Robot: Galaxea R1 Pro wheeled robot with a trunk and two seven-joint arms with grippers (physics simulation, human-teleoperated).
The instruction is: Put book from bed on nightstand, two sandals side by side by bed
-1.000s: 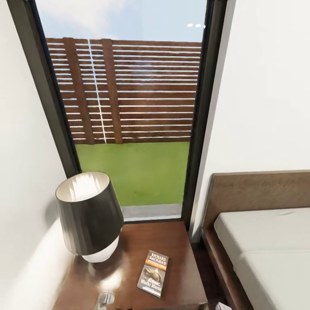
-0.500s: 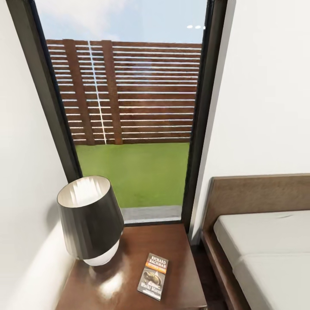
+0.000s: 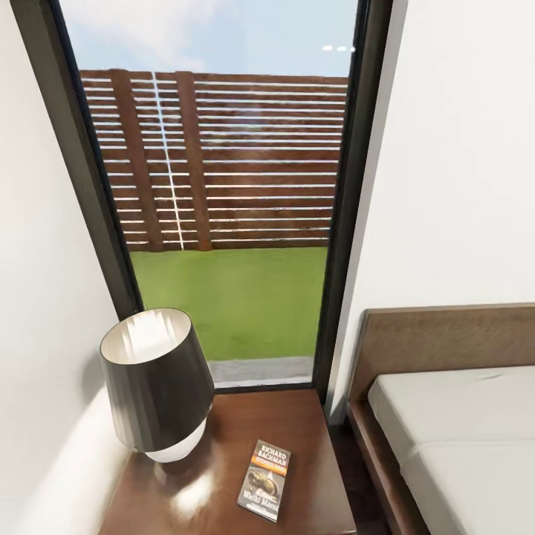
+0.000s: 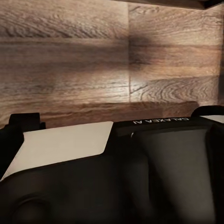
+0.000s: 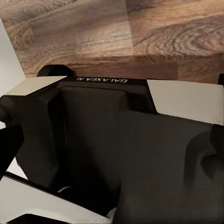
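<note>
- Both wrist views are taken up by the robot's dark body over plank floor; neither gripper's grasp can be told.
- The book (image 3: 264, 480) is seen flat on the nightstand (image 3: 297, 423), unmoved while the head view has risen slightly.
- Book step apparently done; the bed (image 3: 453, 416) lies beyond.

The nightstand (image 3: 305, 423) is dark brown wood with a glossy top that catches a bright reflection. It stands in front of the tall window, between the white wall on one side and the bed (image 3: 446, 453) on the other. A lamp (image 3: 156, 383) with a dark shade and a white base stands on its far corner by the wall. The book (image 3: 265, 480) lies flat, cover up, near the front edge, closer to the bed side, apart from the lamp. The bed has a brown headboard and a bare light-grey mattress. The wrist views show wood-plank floor (image 4: 65, 60).
</note>
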